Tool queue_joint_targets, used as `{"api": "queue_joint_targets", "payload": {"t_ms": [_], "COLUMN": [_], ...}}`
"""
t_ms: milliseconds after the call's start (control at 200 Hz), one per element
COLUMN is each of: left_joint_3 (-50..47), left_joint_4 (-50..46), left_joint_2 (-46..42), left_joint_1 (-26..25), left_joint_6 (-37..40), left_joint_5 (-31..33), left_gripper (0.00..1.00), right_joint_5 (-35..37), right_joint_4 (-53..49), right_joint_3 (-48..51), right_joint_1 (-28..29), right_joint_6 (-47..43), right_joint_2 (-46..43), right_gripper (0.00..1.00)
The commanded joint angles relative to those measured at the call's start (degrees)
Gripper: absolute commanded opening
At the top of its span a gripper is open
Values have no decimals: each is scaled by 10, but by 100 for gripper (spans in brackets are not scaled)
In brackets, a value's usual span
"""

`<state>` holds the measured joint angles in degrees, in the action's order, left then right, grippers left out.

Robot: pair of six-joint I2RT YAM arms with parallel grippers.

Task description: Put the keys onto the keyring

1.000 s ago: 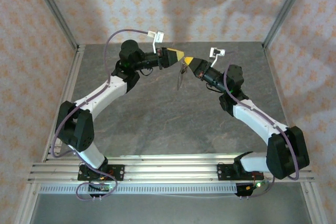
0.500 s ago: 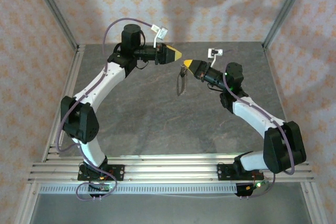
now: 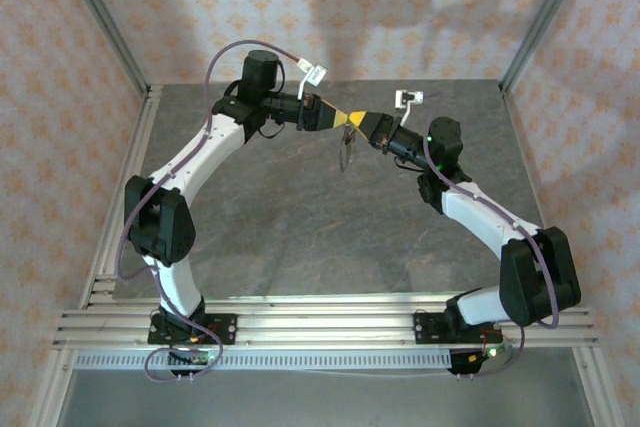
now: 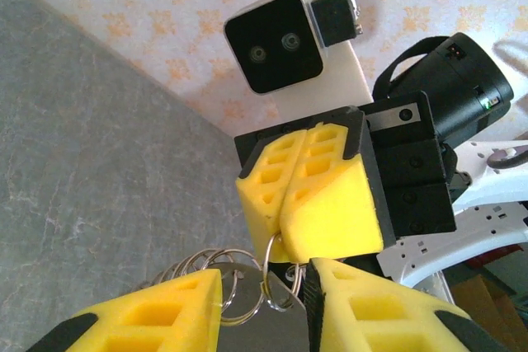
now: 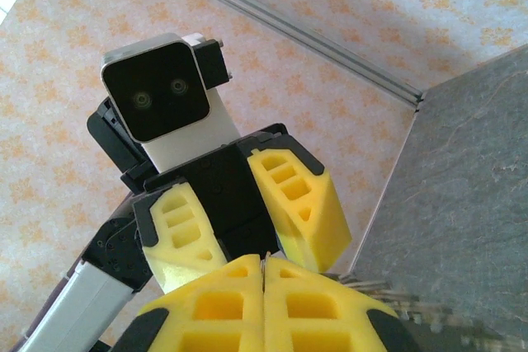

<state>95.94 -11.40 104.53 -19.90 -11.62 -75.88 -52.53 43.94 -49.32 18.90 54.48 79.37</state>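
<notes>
The keyring (image 3: pixel 346 150) hangs as a thin pale loop under the point where the two yellow gripper tips meet, above the far middle of the table. My right gripper (image 3: pixel 357 123) is shut on it; one ring (image 4: pixel 276 246) comes out from between its closed fingertips (image 4: pixel 285 220). My left gripper (image 4: pixel 264 286) stands open, tip to tip with the right one. The linked rings (image 4: pixel 206 268) and a flat grey metal piece (image 4: pixel 264 319) lie in its gap. Whether that piece is one of the keys I cannot tell. In the right wrist view the left fingers (image 5: pixel 301 204) stand apart.
The grey stone-patterned table (image 3: pixel 300 227) lies under both raised arms. Patterned walls and metal corner posts (image 3: pixel 540 17) close in the back and sides. The aluminium rail (image 3: pixel 320 322) with both arm bases runs along the near edge.
Half a second ago my left gripper had drawn back up and left from the keyring; now it is back against the right gripper's tip. The right gripper has barely moved.
</notes>
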Motion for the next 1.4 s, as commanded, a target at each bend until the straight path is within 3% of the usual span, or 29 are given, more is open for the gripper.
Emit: {"api": "queue_joint_targets", "payload": {"t_ms": [0,460,626,736,781,861,941,1191,1396], "left_joint_3": [21,26,28,25,14,-24,-66,-157,-177], "left_joint_4": [-11,-9,-7,1,23,104,197,363,382], "left_joint_2": [0,-2,-2,-6,-12,-30,-50,-94,-112], "left_joint_1": [-9,-17,-17,-19,-20,-19,-18,-23,-45], "left_joint_6": [15,16,14,9,-6,-57,-116,-211,-209], "left_joint_5": [-16,-16,-14,-1,13,45,71,140,167], "left_gripper": [32,18,0,0,0,0,0,0,0], "right_joint_5": [-3,2,2,4,9,30,58,138,158], "right_joint_4": [47,46,44,31,23,-8,-50,-129,-97], "right_joint_3": [-20,-10,-8,-11,-12,-8,0,27,21], "right_joint_1": [-4,-6,-6,-7,-10,-18,-27,-32,-25], "right_joint_6": [3,-1,-2,-5,-7,-20,-43,-86,-52], "right_joint_2": [2,2,1,-3,-10,-37,-75,-150,-121], "right_gripper": [0,0,0,0,2,29,41,42,36]}}
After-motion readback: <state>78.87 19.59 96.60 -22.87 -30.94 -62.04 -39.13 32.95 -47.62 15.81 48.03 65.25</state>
